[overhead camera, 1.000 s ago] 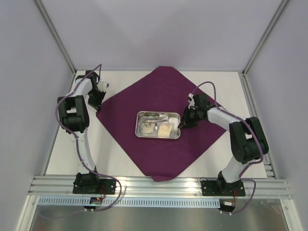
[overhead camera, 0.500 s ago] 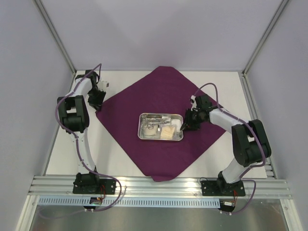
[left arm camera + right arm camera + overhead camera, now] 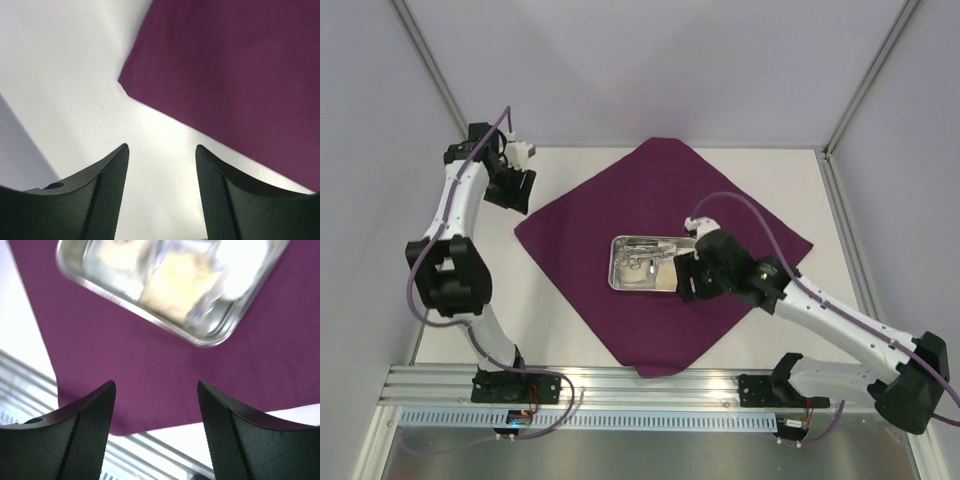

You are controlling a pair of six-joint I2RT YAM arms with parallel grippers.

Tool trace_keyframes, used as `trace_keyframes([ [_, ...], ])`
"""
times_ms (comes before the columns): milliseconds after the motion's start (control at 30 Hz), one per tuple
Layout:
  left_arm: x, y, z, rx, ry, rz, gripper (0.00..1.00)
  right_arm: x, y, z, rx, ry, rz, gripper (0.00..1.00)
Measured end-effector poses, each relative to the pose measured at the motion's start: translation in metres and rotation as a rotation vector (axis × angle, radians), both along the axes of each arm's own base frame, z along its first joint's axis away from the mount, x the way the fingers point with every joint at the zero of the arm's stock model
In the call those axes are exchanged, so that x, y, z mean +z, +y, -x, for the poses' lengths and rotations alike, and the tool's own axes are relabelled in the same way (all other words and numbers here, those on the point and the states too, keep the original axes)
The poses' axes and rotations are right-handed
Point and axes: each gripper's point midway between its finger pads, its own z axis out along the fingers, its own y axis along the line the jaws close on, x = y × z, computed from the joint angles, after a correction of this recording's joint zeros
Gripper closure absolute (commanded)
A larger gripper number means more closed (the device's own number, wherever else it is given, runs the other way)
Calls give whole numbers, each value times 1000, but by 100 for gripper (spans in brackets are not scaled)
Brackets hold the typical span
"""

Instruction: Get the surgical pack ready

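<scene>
On my overhead feed the white table [image 3: 550, 320] fills the middle of the frame. The surgical pack [image 3: 660, 200] lies unwrapped at its centre. Its dark purple cloth [image 3: 645, 335] is matte fabric, spread flat as a diamond with one corner toward each edge of the frame. A shiny rectangular steel tray [image 3: 614, 265] with rounded corners sits on the cloth just below centre. It holds soft, pale gauze pads [image 3: 175, 282] and thin steel clamps [image 3: 642, 250], too small to count. The right gripper [image 3: 155, 385] hovers over the tray's right end, its black textured fingers released with nothing between them. The left gripper [image 3: 160, 150], at upper left, hangs over bare table beside the cloth's left corner, likewise released and empty.
</scene>
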Motion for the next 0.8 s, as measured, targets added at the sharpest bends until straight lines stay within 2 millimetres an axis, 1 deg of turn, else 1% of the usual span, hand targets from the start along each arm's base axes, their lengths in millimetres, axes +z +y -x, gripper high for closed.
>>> trace_keyframes([
  [33,12,-2,11,-9,-15,3,35,-1,8,16,56,-2,-3,30],
  [100,36,-6,36,-27,-54,4,35,-12,16,51,163,-10,15,29],
  [133,40,-7,49,-34,-62,0,35,-21,18,68,215,-4,32,29],
  [167,39,-8,67,-38,-47,-2,34,-27,20,81,253,-1,47,29],
  [200,34,-9,84,-43,-25,-4,34,-36,23,99,311,5,68,27],
  [267,21,-10,115,-53,47,-5,34,-43,33,127,405,-14,99,27],
  [333,6,-9,139,-55,129,-13,34,-46,47,154,502,-44,108,25],
  [400,-5,-6,154,-49,191,-31,34,-51,59,173,573,-66,117,25],
  [433,-9,-5,160,-46,215,-40,34,-56,63,178,590,-68,129,25],
  [500,-14,-2,168,-39,239,-55,34,-66,69,180,601,-68,165,25],
  [567,-14,-2,176,-37,244,-58,33,-78,74,179,610,-69,205,22],
  [633,-10,-3,181,-36,232,-59,33,-89,78,177,621,-80,238,21],
  [733,-4,-3,187,-36,204,-62,33,-100,85,173,632,-99,265,23],
  [800,-3,-4,190,-35,194,-63,33,-109,90,171,641,-106,280,28],
])
